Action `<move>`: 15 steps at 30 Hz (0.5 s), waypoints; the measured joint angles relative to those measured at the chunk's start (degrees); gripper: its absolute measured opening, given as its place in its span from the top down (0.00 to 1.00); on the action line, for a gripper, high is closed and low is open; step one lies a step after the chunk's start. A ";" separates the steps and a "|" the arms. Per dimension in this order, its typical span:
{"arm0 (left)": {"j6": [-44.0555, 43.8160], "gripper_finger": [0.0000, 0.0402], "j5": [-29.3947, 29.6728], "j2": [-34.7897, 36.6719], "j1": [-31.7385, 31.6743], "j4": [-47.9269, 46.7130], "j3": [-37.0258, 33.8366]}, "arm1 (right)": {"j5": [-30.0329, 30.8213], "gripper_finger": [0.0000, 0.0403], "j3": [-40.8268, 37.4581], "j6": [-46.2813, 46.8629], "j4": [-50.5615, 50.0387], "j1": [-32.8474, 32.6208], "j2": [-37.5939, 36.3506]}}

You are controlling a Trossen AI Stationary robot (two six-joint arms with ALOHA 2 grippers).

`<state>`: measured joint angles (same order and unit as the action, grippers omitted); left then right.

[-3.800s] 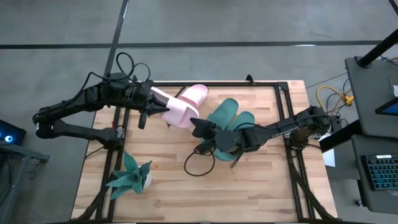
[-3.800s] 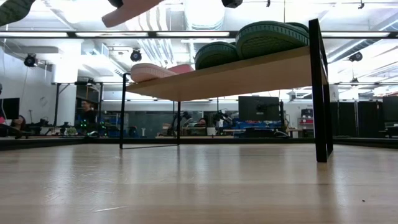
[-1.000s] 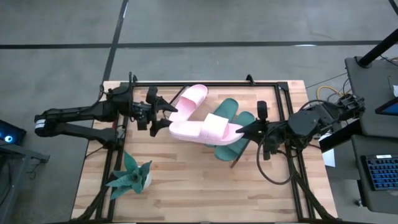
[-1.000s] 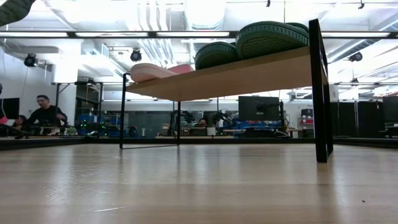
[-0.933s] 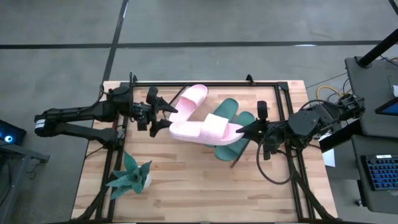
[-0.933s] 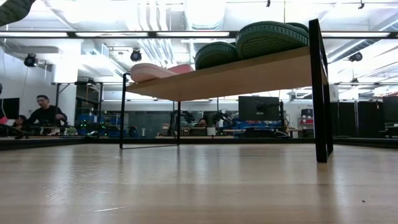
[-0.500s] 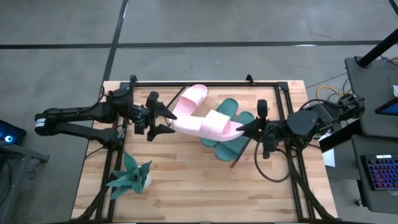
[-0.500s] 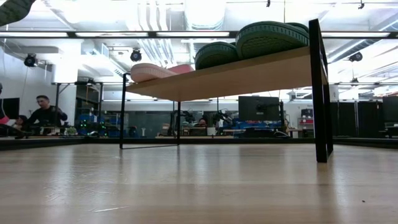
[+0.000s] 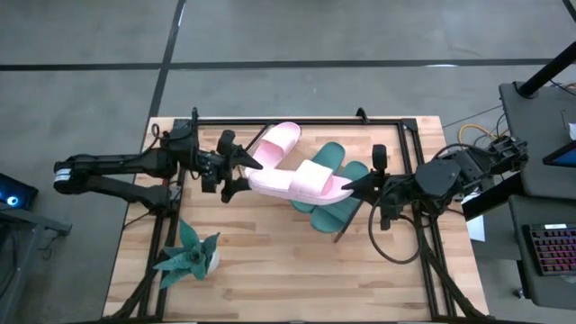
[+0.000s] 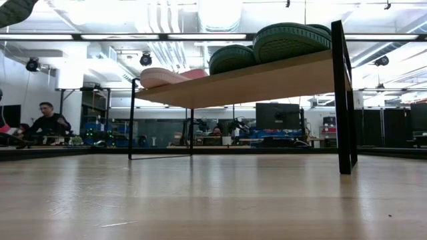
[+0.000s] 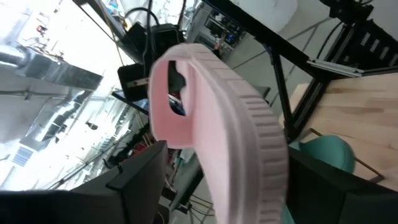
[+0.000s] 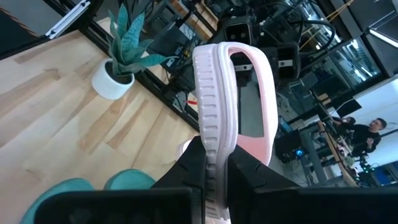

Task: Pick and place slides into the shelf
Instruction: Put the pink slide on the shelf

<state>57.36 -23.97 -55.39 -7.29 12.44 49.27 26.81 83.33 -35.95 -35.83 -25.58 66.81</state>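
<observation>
Slide status from my end: right gripper (image 9: pixel 349 186) is pinched on the end of one pink slide (image 9: pixel 301 182), fingers clamped on its edge; the right wrist view shows the slide (image 12: pixel 219 99) edge-on between the dark fingers (image 12: pixel 245 174). It is held up in the air, well above the two green slides (image 9: pixel 331 184). I see the left gripper (image 9: pixel 243 175) at the slide's other end with its fingers spread wide, one on either side of the tip; contact I can't confirm. In the left wrist view the pink slide (image 11: pixel 227 143) fills the gap between the fingers (image 11: pixel 140 186).

Second pink slide (image 9: pixel 274 142) sits on the shelf (image 10: pixel 247 81) toward the back of the table (image 9: pixel 261 261), next to the green ones. Low view shows the shelf board with a pink sole (image 10: pixel 160 77) at one end and two green soles (image 10: pixel 273 43) at the other.

Potted toy plant (image 9: pixel 189 254) stands well apart at the table's front-left corner. A person (image 10: pixel 48 121) is visible far back in the room.
</observation>
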 joint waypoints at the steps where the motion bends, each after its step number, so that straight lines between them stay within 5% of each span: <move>1: 0.08 0.34 -0.01 -0.11 0.00 0.39 0.02 | 0.00 0.95 0.00 0.12 0.00 0.00 0.00; 6: 0.46 0.49 0.00 -0.74 0.00 1.04 0.02 | 0.00 0.94 0.00 0.00 0.16 0.00 0.00; 13: 3.18 0.89 0.25 -0.94 0.01 0.43 -0.02 | 0.22 0.93 0.00 0.34 0.64 0.00 0.11; 15: 3.02 0.90 1.04 -0.73 0.00 0.60 0.07 | 2.26 0.90 0.00 1.19 1.17 0.03 0.11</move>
<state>60.39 -22.93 -56.11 -7.29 13.04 49.35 29.07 83.33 -34.77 -34.66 -25.56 66.92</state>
